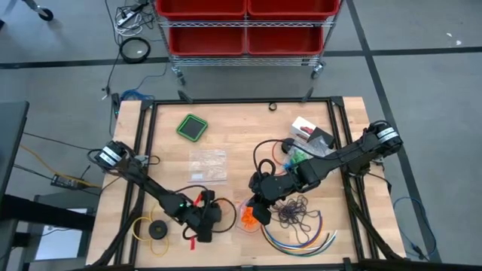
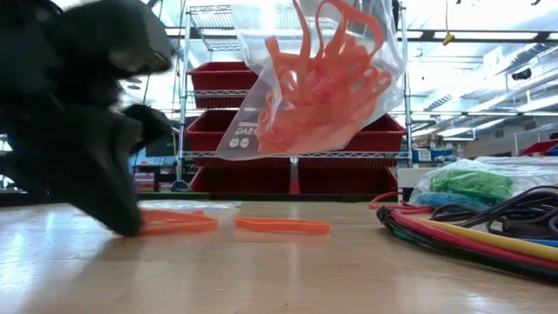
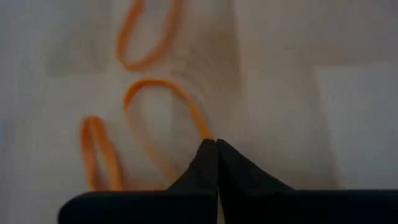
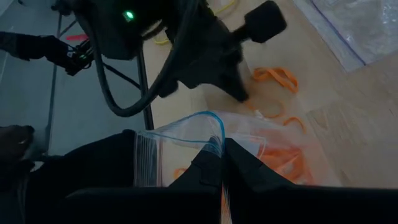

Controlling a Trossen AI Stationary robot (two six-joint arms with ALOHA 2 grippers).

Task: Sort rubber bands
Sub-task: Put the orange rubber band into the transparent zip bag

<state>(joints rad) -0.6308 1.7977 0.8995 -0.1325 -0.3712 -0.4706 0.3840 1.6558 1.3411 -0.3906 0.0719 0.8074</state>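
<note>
Left pincer [image 3: 216, 144] pressed together on an orange rubber band [image 3: 166, 111] on the desk [image 1: 233, 139], right pincer [image 4: 222, 149] pinching a clear bag [image 2: 314, 74] of orange bands aloft.

Faint print on the plastic bag [image 2: 261, 122] — nothing legible

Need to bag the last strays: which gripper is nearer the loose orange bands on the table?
Left. The left gripper is shut right on a loose orange band on the table. The right gripper is beside them, holding up the clear bag of orange bands.
</note>
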